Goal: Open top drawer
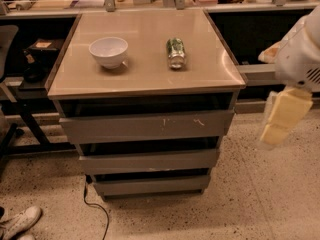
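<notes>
The top drawer (pixel 147 126) is the widest grey front under the tabletop, with small white scuff marks right of centre. It sits flush under the top, with a dark gap above it. Two narrower grey drawers (pixel 149 161) sit below it. My gripper (pixel 281 116) hangs at the right edge of the camera view, to the right of the cabinet and level with the top drawer, apart from it. Its cream-coloured fingers (pixel 289 105) point down and to the left.
On the beige tabletop (pixel 145 74) stand a white bowl (pixel 108 51) at the left and a green can (pixel 175 52) lying on its side. A black cable (pixel 95 206) runs over the speckled floor. A white shoe (pixel 20 222) lies at the bottom left. A bench runs behind.
</notes>
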Robot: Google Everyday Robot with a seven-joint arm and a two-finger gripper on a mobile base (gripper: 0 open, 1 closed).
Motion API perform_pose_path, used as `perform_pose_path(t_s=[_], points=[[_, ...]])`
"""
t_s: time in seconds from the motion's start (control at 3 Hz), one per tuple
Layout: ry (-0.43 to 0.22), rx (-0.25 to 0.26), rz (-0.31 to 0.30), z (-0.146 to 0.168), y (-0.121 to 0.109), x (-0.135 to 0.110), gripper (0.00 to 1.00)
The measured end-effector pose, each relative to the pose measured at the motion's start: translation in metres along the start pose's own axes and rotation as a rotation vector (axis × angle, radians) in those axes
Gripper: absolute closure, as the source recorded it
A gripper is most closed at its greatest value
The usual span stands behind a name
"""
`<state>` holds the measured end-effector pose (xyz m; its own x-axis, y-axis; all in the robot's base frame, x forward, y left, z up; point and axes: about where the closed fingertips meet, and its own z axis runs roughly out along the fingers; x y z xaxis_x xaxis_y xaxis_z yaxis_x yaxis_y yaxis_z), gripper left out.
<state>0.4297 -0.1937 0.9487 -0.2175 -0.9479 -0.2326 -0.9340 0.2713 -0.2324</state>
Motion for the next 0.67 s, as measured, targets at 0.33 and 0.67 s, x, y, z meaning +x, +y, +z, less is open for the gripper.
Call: perform_pose_path(t_s=[0.33,0.67], points=[[-0.01,-0.065,-0.006,0.062,0.021,-0.019,0.0],[-0.015,-0.105,-0.029,0.115,0.03,-0.037,0.0]])
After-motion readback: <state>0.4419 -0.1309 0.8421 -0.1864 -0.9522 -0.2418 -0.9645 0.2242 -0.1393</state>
